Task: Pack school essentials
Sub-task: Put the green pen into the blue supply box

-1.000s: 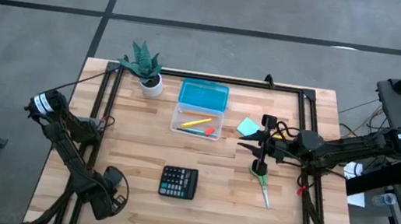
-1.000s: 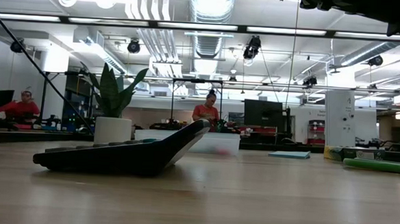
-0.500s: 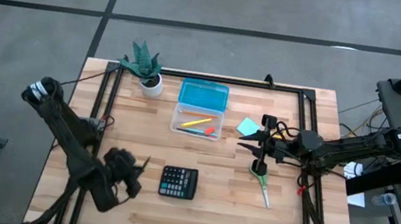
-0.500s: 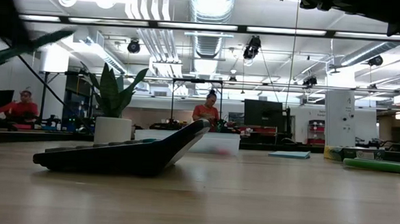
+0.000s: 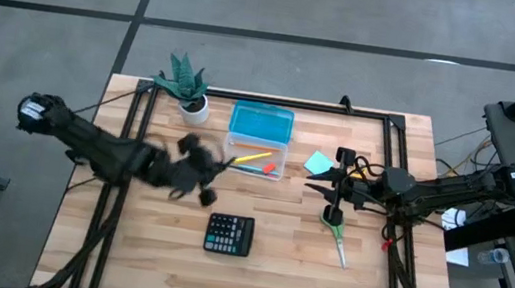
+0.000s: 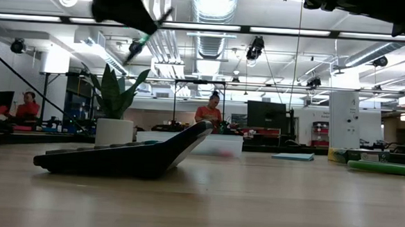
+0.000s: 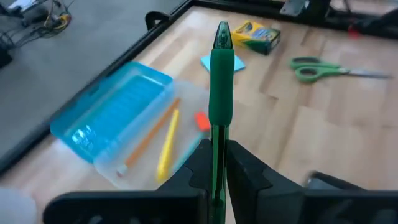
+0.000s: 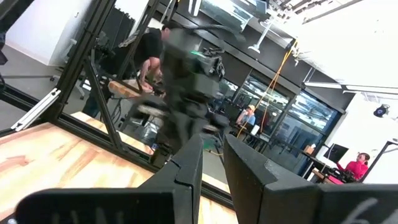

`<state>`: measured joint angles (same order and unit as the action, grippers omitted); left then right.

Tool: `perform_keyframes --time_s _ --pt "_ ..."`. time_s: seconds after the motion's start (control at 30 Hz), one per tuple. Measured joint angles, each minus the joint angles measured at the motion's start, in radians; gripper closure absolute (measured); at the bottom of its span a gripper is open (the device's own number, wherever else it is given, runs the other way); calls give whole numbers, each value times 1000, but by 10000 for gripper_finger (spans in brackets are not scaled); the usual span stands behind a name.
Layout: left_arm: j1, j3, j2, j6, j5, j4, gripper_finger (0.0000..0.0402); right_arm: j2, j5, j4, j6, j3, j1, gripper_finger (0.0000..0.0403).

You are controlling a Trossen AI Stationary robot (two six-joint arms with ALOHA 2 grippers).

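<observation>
My left gripper hovers above the table just left of the open pencil case, shut on a green pen. In the low view the gripper is high up with the pen slanting out of it. The case's clear tray holds a yellow pencil, an orange pencil and a red eraser. My right gripper stays still, empty, its fingers slightly apart, among the light-blue note pad, the crayon box and the green-handled scissors, all lying flat on the table. My left gripper pinches the green pen's lower barrel between its two fingers. The pen lies along the fingers and sticks out forward past their tips, its writing tip toward the case. It is lifted clear of the table.
A black calculator lies near the table's middle front. A small potted plant stands at the far edge, left of the case. The blue lid lies open on the far side. Black frame rails run along the table's sides.
My left arm has swung from the table's near left corner up and toward the far right, carrying the green pen toward the pencil case. The pen has stayed in its shut fingers. My right arm has kept still.
</observation>
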<state>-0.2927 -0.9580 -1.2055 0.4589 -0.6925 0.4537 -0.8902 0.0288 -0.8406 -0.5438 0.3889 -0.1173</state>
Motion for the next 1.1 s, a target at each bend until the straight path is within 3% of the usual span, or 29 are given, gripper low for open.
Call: perform_keyframes --time_s 0.23,0.4,0.5,0.8,1.1 --pt "371 -6 -74 -289 264 -65 394 0 0 4 -2 0 0 346" --pt "525 -20 -188 -450 420 -150 394 0 29 9 -18 0 0 346" --pt "555 -62 -285 -525 476 -148 394 0 56 27 -29 0 1 346" --pt "555 -245 -553 -694 478 -122 394 -1 77 30 -32 0 5 346" --pt "555 -288 -619 -712 476 -123 389 -1 78 30 -29 0 5 346"
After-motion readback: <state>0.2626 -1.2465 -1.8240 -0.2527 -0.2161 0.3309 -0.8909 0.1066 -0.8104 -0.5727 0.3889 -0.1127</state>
